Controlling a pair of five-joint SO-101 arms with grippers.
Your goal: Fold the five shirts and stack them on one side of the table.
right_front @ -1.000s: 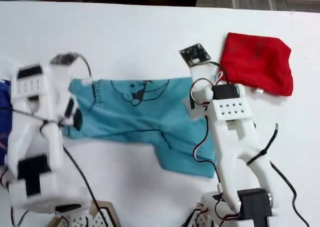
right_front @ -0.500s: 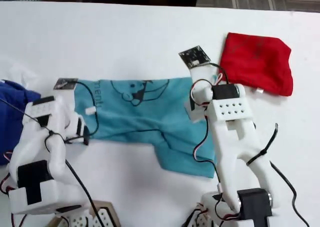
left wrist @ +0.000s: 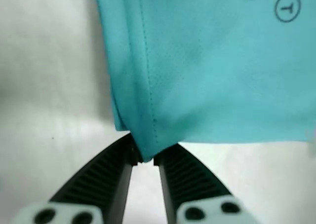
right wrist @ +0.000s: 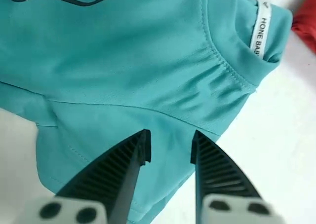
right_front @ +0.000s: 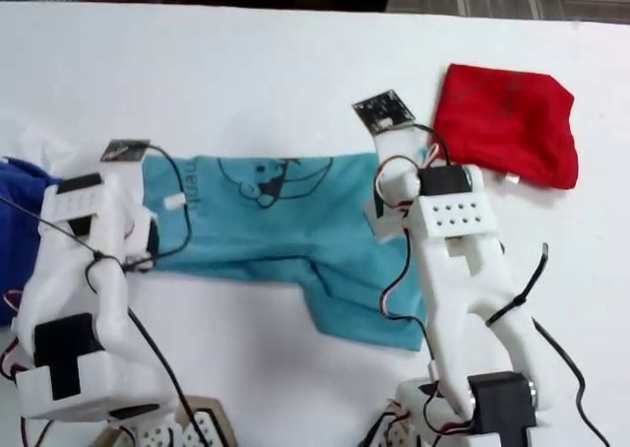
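Left fingers (left wrist: 111, 177) have shifted slightly, clamped on the teal shirt (left wrist: 207, 71); right fingers (right wrist: 123, 169) apart near its printed neck label (right wrist: 260, 30).

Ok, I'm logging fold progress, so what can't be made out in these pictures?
- Dark blue cloth, high view: cut by the picture's edge and covered by the left arm; folded or not, unclear.
- Teal printed shirt, high view: collar end hidden under the right arm.
- Right gripper, right wrist view: whether it touches the shirt, seen from above.
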